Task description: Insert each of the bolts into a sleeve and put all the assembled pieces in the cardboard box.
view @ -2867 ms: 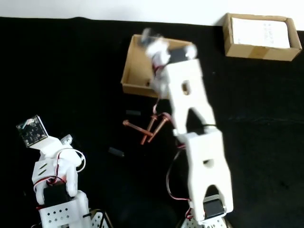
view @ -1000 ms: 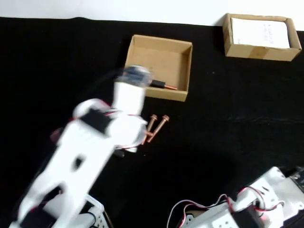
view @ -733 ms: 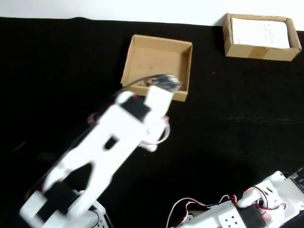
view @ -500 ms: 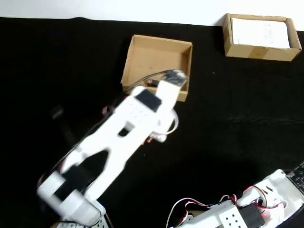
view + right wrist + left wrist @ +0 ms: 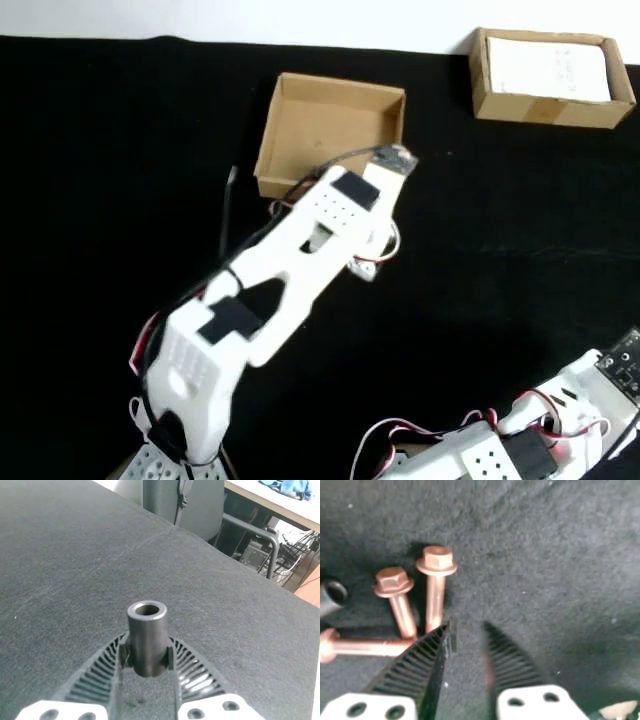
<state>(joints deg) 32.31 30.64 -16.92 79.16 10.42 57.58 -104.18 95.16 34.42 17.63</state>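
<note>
Against the frame 2.9 s back, the roles are being seen reversed. The left arm (image 5: 300, 250), then folded at its base, is now being held stretched across the table to the front right corner of the cardboard box (image 5: 325, 125). The right arm (image 5: 520, 450), then over that box, is now being kept folded at the near right edge. Over the last half second the left wrist is being carried a little further right.

In the left wrist view, a loose sleeve (image 5: 330, 596) is lying at the edge. Beside it three bolts (image 5: 436, 590) are lying on the black cloth (image 5: 120, 130), two side by side and one crosswise. The left gripper (image 5: 467, 630) is being held unclenched over the cloth, one fingertip just beside the nearest bolt's shank. In the high view the bolts are being covered by the left arm. A second box (image 5: 545, 108) holding white paper is standing at the far right.

The right gripper (image 5: 146, 650) is being kept clenched on a sleeve (image 5: 146, 630), upright, with its bore open upward.

The bolts are copper-coloured, flange-headed and threaded. The sleeves are dark, smooth cylinders. The fingers are black and ribbed. The cloth is felt-like.
</note>
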